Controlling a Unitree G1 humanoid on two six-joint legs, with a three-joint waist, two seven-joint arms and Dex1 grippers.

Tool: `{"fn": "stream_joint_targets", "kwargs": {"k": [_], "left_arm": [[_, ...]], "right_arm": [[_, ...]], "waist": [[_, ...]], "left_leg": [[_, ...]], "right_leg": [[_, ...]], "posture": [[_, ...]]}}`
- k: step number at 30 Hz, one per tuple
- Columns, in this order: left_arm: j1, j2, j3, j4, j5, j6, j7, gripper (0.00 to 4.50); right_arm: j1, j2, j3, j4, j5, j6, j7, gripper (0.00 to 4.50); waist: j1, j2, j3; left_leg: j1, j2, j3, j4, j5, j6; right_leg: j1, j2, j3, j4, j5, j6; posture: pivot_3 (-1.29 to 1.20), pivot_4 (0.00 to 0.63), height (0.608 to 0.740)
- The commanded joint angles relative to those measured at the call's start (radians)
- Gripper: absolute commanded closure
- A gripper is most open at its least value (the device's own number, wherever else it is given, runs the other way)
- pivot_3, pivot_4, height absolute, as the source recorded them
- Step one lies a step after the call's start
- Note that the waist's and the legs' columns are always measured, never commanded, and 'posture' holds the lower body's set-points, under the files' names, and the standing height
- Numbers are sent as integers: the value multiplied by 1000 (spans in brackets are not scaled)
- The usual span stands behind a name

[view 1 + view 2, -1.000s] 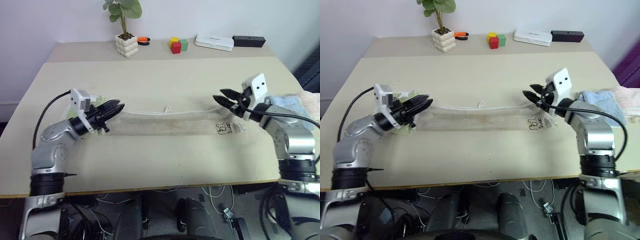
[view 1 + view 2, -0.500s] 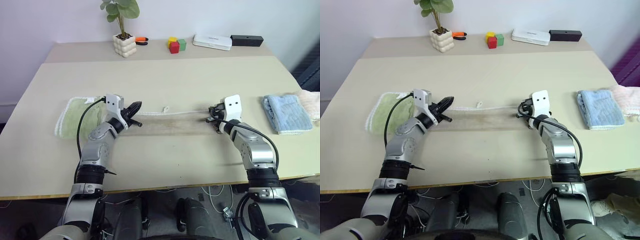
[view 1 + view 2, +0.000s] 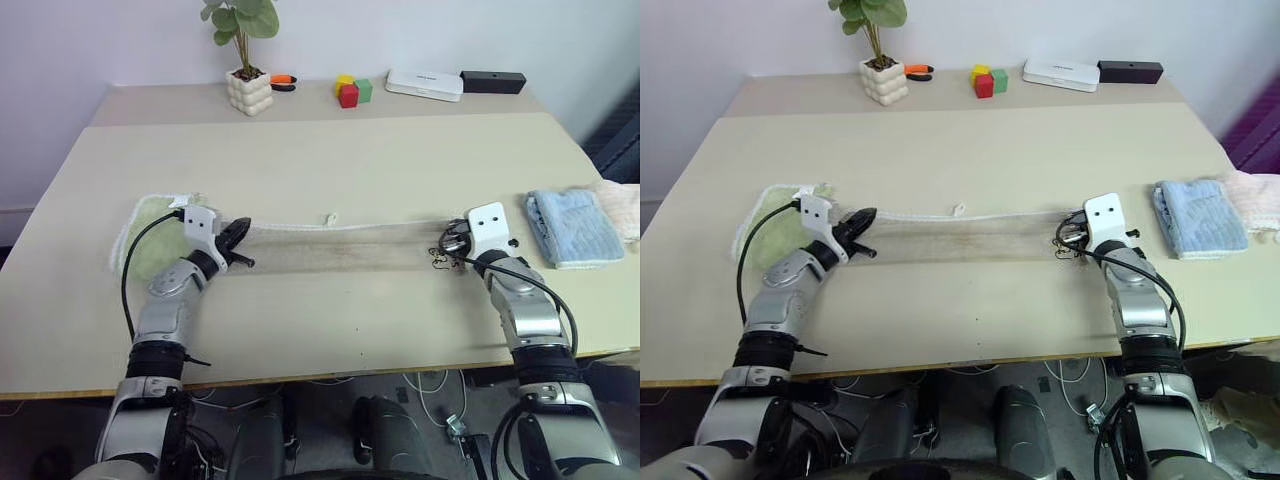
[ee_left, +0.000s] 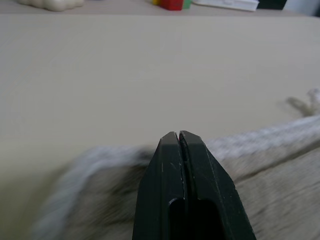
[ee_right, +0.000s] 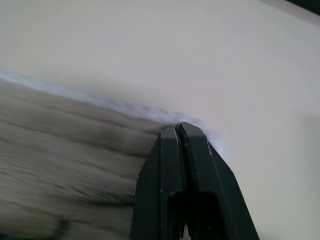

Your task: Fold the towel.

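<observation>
- Across the middle of the tabletop (image 3: 330,310) the towel (image 3: 340,247) lay as a long narrow beige band running left to right, its whitish corded edge along the far side and a small dark embroidered mark near its right end.
- The band looked already doubled along its length, so I judged the lengthwise fold to be laid down and the step in hand to be the setting down of the two ends.
- The left end effector (image 3: 240,229) sat at the towel's left end with its black fingers pressed together. In the left wrist view the fingertips (image 4: 179,145) showed no gap, and terry cloth lay right beneath and around them. Whether a thin edge was pinched between them could not be told.
- The right end effector (image 3: 1068,234) sat at the towel's right end, just by the dark mark, also pressed together. In the right wrist view its tips met over the towel's corner, and again a pinch on the cloth could not be confirmed.
- The next move probably called for freeing both ends, then taking one short end and carrying it across to the other to halve the length, with the corners kept in line.
- A green folded towel (image 3: 150,240) lay just left of the left end effector, and a light blue folded towel (image 3: 572,226) lay to the right, apart from the beige one.
</observation>
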Motion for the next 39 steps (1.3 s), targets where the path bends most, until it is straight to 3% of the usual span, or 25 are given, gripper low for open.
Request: {"fn": "stream_joint_targets", "kwargs": {"k": [1,4,6,7,8,10,16,17,25,33,39], "left_arm": [[10,25,29,5,2,-19,0,4500],[10,26,28,-12,-15,6,-10,4500],[11,10,32,-56,-75,48,-61,4500],[11,4,32,-75,-91,59,-70,4251],[13,-3,31,-100,-116,79,-91,3954],[13,-10,19,-133,-121,84,-105,3106],[12,6,-4,-190,-135,84,-199,16],[9,13,-4,-199,-140,82,-219,0],[-61,137,10,-165,-205,133,-451,0],[-105,222,-6,-166,-245,145,-675,0],[-150,241,-5,-125,-233,155,-718,0]], "right_arm": [[-14,-19,-20,17,-5,-23,-5,4447],[-30,-11,-23,-3,12,-15,9,4447],[-49,19,-81,-44,112,45,35,4447],[-51,23,-104,-74,159,75,60,4490],[-53,27,-129,-103,208,101,82,4236],[-60,23,-172,-152,284,174,105,3611],[-26,17,-332,-341,551,476,83,585],[-9,18,-360,-389,608,538,76,28],[159,42,-552,-635,936,870,-99,28],[276,163,-630,-712,1132,895,-349,28],[249,225,-632,-636,1281,842,-505,28]], "waist": [[1,0,0],[0,0,0],[-1,0,0],[0,0,0],[2,0,0],[3,0,0],[5,0,0],[5,0,0],[9,0,0],[3,0,0],[5,0,0]], "left_leg": [[0,0,0,0,0,0],[0,0,0,0,0,0],[0,0,0,0,0,0],[0,0,0,0,0,0],[0,0,-1,0,0,0],[-1,0,-1,0,0,0],[-1,0,-2,0,-3,5],[-1,0,-3,0,-3,5],[-1,1,-4,0,-3,5],[-2,1,-3,-1,-4,6],[-2,1,-4,-1,-4,6]], "right_leg": [[0,0,0,0,0,0],[0,0,0,0,0,0],[0,0,0,0,0,0],[0,0,0,0,0,0],[0,0,0,0,0,0],[0,0,0,0,0,0],[0,0,0,0,0,0],[0,0,0,0,0,0],[-1,0,0,-1,0,-1],[-1,0,0,-3,0,-1],[-1,0,0,-3,-1,-2]], "posture": [[0,150,740],[0,150,740],[0,150,740],[0,150,740],[0,150,740],[0,150,740],[0,150,740],[0,150,740],[0,150,740],[0,150,740],[0,150,740]]}}
